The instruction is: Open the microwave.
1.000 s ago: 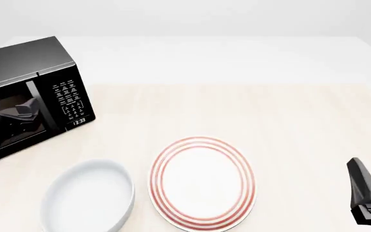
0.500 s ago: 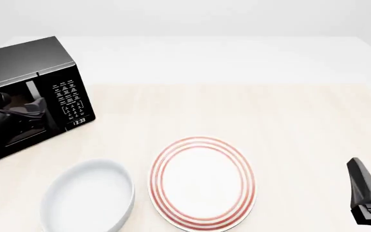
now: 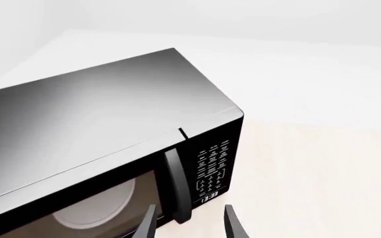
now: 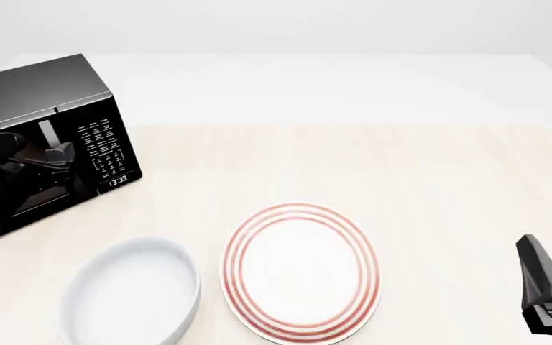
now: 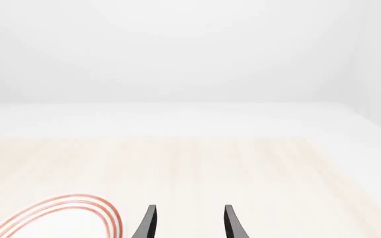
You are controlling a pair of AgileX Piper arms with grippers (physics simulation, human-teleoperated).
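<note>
Microwave [image 4: 51, 136] at table's far left, door shut, clock reads 13:33, keypad lettering too small to read. Left gripper [image 3: 189, 223] open, fingers straddling bar handle [image 3: 176, 184]. Right gripper [image 5: 189, 223] open, holding nothing, near red-ringed plate [image 4: 301, 271].

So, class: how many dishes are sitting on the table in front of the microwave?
2. The white bowl sits near the front edge, left of centre. The red-ringed plate lies just right of it. Nothing shows of any others that the arm might hide.
</note>
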